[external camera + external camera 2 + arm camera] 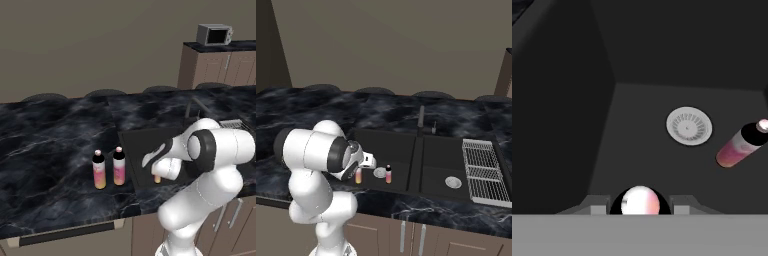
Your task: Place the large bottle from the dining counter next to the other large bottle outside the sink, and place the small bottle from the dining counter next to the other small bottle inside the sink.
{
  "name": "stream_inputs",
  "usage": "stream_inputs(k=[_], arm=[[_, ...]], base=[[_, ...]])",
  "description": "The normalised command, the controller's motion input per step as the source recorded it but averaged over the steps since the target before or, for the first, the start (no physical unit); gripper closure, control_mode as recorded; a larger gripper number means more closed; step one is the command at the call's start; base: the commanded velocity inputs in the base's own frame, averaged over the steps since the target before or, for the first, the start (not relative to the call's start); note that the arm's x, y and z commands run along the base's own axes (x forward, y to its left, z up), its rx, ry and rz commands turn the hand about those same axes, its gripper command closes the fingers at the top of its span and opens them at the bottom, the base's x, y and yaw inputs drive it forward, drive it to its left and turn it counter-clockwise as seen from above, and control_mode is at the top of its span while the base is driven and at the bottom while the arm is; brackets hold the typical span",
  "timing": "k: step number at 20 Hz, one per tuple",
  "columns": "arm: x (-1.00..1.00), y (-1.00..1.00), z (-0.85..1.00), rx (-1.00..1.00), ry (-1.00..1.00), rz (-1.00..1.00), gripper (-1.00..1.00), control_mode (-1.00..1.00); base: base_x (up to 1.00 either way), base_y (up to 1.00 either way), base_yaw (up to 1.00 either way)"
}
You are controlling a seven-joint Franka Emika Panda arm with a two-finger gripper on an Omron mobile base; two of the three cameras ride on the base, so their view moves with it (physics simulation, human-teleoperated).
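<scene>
The two-finger gripper (640, 209) hangs low inside the left basin of the dark rectangular two-basin sink (415, 184), near that basin's front edge. Its jaws are drawn in narrow around a small bottle with a pale pink-white cap (640, 201), which sits between the two light grey finger tips in the hand view. In the right base view this small bottle (358, 176), pink fading to orange, stands just beside the arm's hand, though whether its base touches the basin floor is hard to judge from here.

Just beyond it on the basin floor lies the round pale grey drain strainer (688, 126), and just to the far side of that stands the other small pink bottle with a dark neck and pale cap (388, 174), upright and apart from the held one.

On the glossy black marble-look counter (45, 150), close to the sink's left edge and towards the counter's front edge, two large bottles stand upright side by side: one with a dark neck and pink-to-yellow body (99, 170), the other of the same kind (119, 166) nearer the sink.

In the right basin lies a second round strainer (453, 182), and at the sink's right edge sits the ribbed grey drain rack (482, 169). The thin dark faucet (421, 118) rises at the sink's back edge. Farthest off, a grey microwave (214, 34) sits on a brown cabinet.
</scene>
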Motion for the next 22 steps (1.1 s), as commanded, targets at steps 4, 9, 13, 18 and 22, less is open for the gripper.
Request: stream_inputs(k=[4,9,13,18,22], arm=[[0.0,0.05,-0.29,0.0,0.0,0.0,1.0,-1.0],[0.0,0.04,-0.24,0.0,-0.01,0.0,1.0,-1.0],[0.0,0.0,-0.11,0.0,-0.09,0.0,1.0,-1.0],[0.0,0.0,-0.07,0.0,-0.09,0.0,1.0,-1.0],[0.04,0.0,-0.01,0.0,-0.05,0.0,1.0,-1.0]], base=[[0.0,0.0,0.0],[0.0,0.0,0.0],[0.0,0.0,0.0],[0.0,0.0,0.0],[0.0,0.0,0.0]])
